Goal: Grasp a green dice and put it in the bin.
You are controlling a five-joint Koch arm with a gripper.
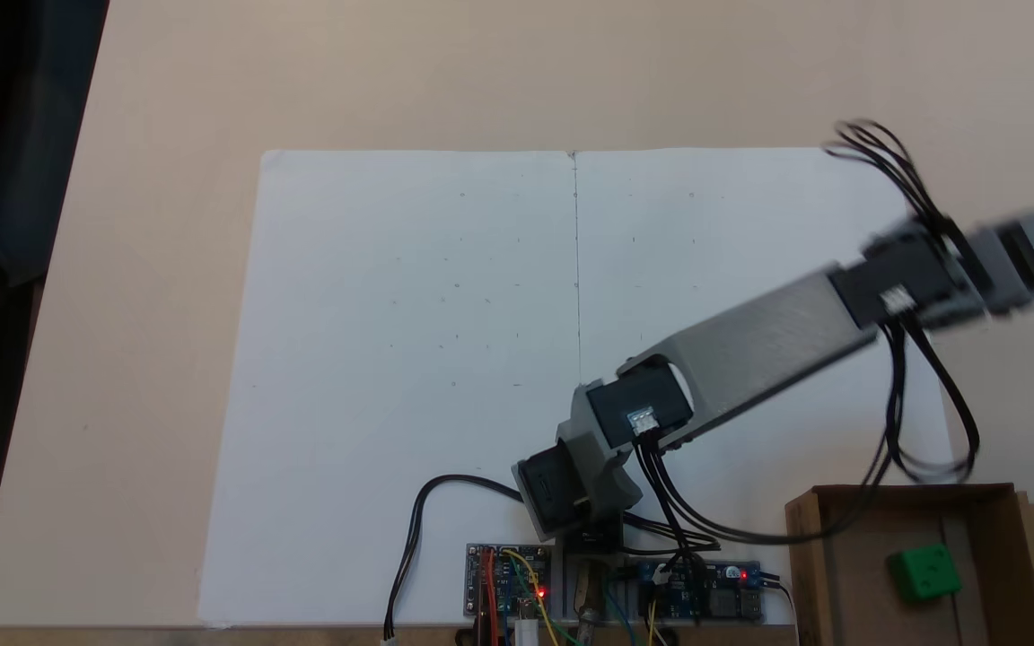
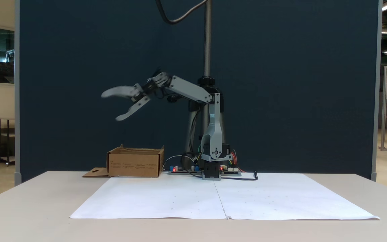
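Green dice (image 1: 924, 571) was seen lying inside the bin (image 1: 811, 556). Fingers (image 2: 112, 105) were partly open, empty, raised well above the bin. Placement judged done; nothing left but retreat.

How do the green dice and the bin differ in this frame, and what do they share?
The green dice is a small bright green cube; the bin is a far larger brown cardboard box. The dice is closed on every visible side, while the bin is open-topped with low walls and a flap lying flat on the table beside it. The dice lies inside; the bin holds it. Both are boxy and at rest, clear of the open hand raised above.
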